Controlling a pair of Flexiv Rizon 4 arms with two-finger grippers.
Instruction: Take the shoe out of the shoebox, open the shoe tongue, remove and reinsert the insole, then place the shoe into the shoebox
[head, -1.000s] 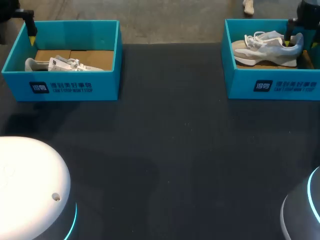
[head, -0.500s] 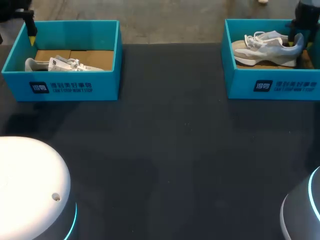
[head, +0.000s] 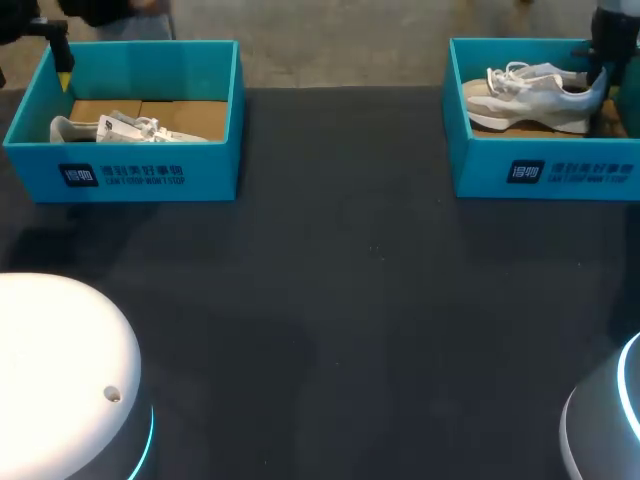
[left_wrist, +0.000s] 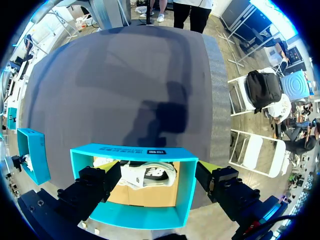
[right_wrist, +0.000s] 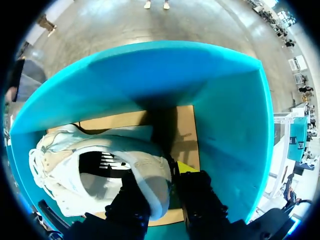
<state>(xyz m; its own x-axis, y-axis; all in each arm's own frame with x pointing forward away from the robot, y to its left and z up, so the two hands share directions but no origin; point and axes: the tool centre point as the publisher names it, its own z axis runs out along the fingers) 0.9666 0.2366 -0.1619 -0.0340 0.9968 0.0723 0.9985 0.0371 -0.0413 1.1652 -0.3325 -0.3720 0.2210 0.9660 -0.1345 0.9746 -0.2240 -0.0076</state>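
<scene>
Two teal shoeboxes stand at the table's far edge. A pale grey-and-white shoe (head: 525, 95) lies in the right shoebox (head: 540, 170), toe towards the middle. My right gripper (head: 597, 75) reaches down at its heel. In the right wrist view the heel (right_wrist: 152, 182) sits between the two fingers, pinched from both sides by my right gripper (right_wrist: 165, 192). The left shoebox (head: 150, 175) holds a second white shoe (head: 120, 128). My left gripper (head: 62, 60) hangs open above that box's far left corner. From its wrist, the box (left_wrist: 135, 152) and shoe (left_wrist: 147, 175) lie below its spread fingers.
Brown cardboard lines the floor of both boxes (right_wrist: 182, 125). The dark table top (head: 340, 300) stretches between and in front of them. The white bases of my arms rise at the near left (head: 60, 370) and near right (head: 605, 420).
My right gripper's fingers have closed in on the shoe's heel, and the shoe has shifted slightly in its box. The left arm has stayed where it was.
</scene>
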